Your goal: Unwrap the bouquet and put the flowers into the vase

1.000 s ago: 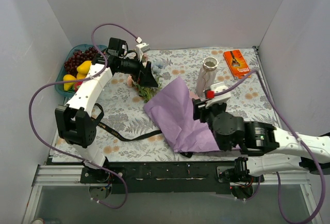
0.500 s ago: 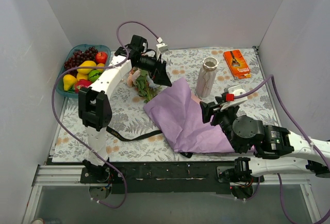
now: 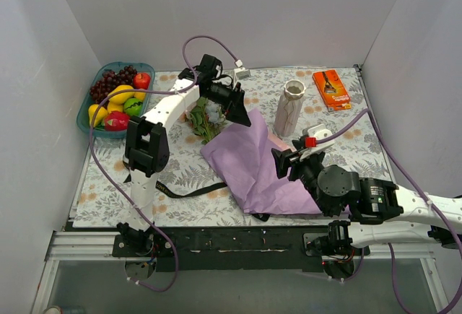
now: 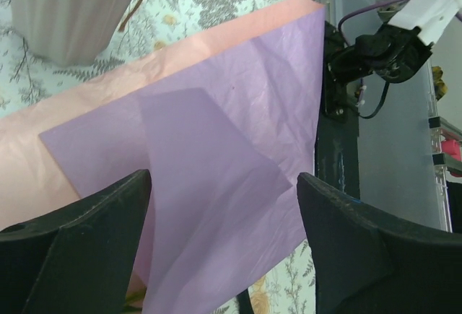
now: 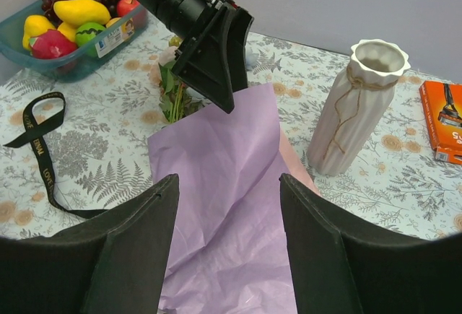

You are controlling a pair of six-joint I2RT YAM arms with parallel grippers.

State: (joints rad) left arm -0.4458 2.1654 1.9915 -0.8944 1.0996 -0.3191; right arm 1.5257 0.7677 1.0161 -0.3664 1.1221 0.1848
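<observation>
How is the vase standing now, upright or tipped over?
Upright. The vase stands on its base, flared rim on top, nothing sticking out of it.

Bright, even light; soft shadows; little blur.

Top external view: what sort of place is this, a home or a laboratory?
Probably a laboratory test booth, not a home: plain white walls close in the table, and the left arm and right arm are bolted to a black rail at its near edge.
</observation>
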